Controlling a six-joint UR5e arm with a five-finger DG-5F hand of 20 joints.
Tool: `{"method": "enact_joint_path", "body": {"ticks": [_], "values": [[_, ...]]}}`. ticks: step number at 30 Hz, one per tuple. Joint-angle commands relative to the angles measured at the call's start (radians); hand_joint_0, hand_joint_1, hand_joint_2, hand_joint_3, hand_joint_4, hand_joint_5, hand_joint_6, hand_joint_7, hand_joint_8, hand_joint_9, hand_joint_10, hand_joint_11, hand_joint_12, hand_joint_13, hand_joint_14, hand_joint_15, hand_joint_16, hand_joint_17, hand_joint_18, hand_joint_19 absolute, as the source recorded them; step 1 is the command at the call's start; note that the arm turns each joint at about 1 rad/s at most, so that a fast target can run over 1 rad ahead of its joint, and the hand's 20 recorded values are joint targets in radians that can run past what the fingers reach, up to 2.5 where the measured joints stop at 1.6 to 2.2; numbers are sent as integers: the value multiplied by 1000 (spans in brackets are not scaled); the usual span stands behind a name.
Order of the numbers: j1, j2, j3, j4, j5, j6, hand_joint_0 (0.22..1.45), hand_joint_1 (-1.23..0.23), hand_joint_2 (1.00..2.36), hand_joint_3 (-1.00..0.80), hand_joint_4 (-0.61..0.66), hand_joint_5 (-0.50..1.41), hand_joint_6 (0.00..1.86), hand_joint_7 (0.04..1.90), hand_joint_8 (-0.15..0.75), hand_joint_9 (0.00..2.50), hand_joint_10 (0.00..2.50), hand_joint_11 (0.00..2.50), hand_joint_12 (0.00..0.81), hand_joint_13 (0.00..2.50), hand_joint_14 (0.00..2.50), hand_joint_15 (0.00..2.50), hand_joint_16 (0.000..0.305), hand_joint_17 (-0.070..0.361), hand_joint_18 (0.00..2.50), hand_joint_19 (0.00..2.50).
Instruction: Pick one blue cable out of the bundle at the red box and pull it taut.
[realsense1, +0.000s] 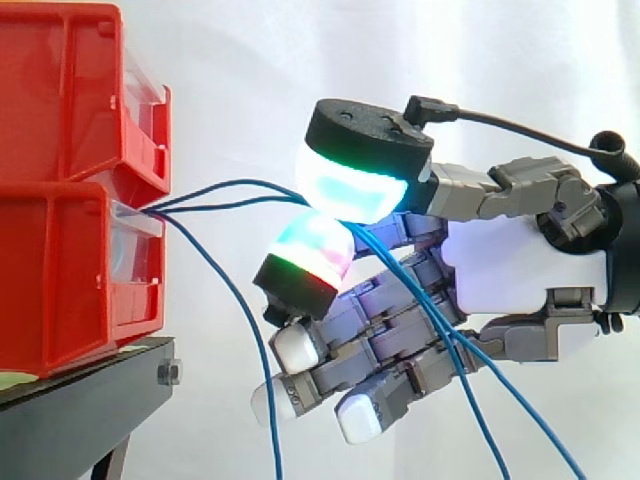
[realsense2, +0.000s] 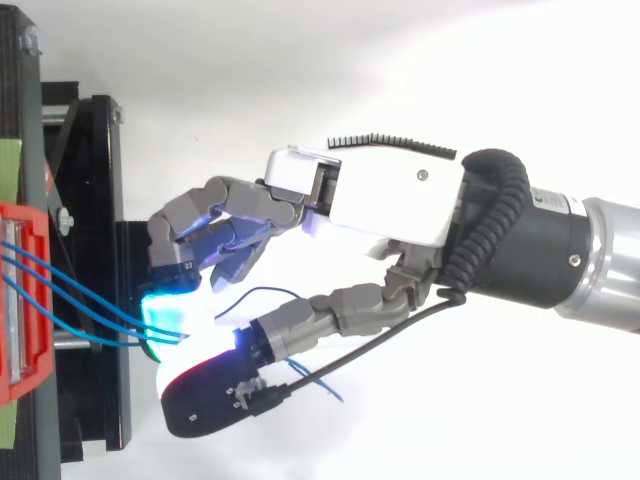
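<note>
Where the blue cables (realsense1: 235, 184) leave the front edge of the lower red box (realsense1: 60, 280), they part. Two run almost level away from the box to the hand (realsense1: 520, 270), while a third strand (realsense1: 235, 300) drops free past the front edge of the black stand (realsense1: 90, 400). At the hand, the thumb and one finger are closed against each other, and the two level cables pass between their glowing pads (realsense1: 350, 185); the other fingers are curled below and hold nothing. Whether both cables or just one is nipped cannot be told from either view, which matters because the task asks for a single cable. Beyond the pinch the loose tails (realsense1: 500, 400) fall across the curled fingers. The relation that governs the coming move is the line from box to pinch. The long axis of the held span lies roughly horizontal, box at one end and pads at the other, with a shallow arch that suggests slack. Pulling taut therefore appears to call for a straight retreat of the hand along that axis, directly away from the box front. Seen from above, the blue cables (realsense2: 90, 305) converge from the red box (realsense2: 22, 220) on the pinch, just off the stand's outer edge.
</note>
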Motion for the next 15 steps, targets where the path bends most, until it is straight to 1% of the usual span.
{"method": "enact_joint_path", "body": {"ticks": [1,5,7,8,9,10,11,13,14,15], "values": [[-2,0,0,0,0,0,618,-694,1012,-334,221,-205,834,1229,375,669,16,819,434,593,7,241,58,132,762,461],[0,0,0,0,0,0,628,-730,1015,-280,211,-212,841,1209,375,664,16,816,436,593,6,236,59,132,761,453],[0,0,0,0,0,0,654,-790,1012,-341,215,-217,843,1193,372,651,16,821,433,587,7,233,58,131,760,444],[0,0,0,0,0,0,660,-798,1010,-374,216,-218,843,1206,370,650,17,821,432,586,8,232,58,131,760,444],[-2,0,0,0,0,0,666,-817,1004,-449,214,-219,843,1196,363,645,16,829,432,585,7,236,58,130,756,444],[-2,0,0,0,0,0,658,-837,1000,-500,214,-219,843,1191,364,644,17,827,431,584,6,231,58,130,756,434],[-2,0,0,0,0,-2,646,-837,1000,-500,215,-220,842,1195,361,641,17,824,430,584,6,235,58,130,755,435],[-2,0,0,0,0,-2,566,-793,1000,-500,219,-220,843,1175,365,641,17,827,435,586,6,238,59,132,761,446],[0,0,0,0,0,-2,567,-790,1000,-500,221,-220,843,1174,364,642,16,831,435,586,6,238,59,132,761,446],[0,0,0,0,0,-2,536,-747,1000,-500,229,-218,844,1157,371,646,13,832,441,591,7,240,60,136,771,448]]}}
